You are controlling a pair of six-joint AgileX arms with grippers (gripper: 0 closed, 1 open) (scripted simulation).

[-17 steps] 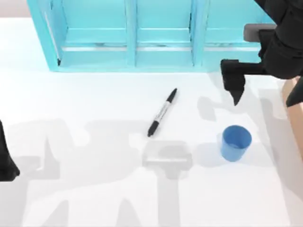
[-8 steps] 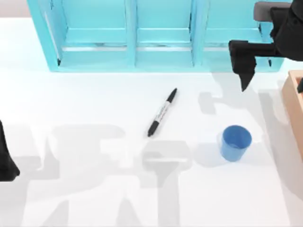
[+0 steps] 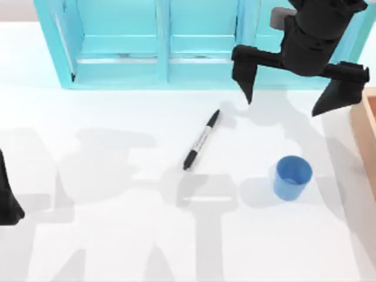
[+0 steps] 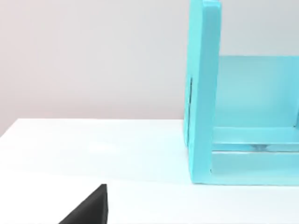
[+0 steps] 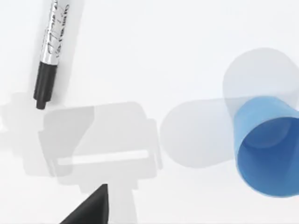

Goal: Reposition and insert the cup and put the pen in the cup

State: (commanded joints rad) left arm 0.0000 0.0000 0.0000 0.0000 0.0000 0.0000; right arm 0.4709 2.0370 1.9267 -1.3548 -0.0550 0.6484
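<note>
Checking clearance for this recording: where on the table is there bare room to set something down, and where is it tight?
Bare tabletop runs along the near edge, below the pen and cup, and across the left half up to the turquoise shelf unit. It is crowded at the right: the right gripper, open, hangs before the shelf, beside a wooden box. The left gripper sits at the left edge.

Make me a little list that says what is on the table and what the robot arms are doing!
cup: small round blue plastic cup, upright, mouth open, on the table's right part
pen: slim black marker pen with grey-white barrel, lying flat near the middle, left of the cup, apart from it
shelf: large turquoise shelf unit along the far edge
right tool: open, above the table in front of the shelf, holding nothing
left arm: parked at the left edge
</note>
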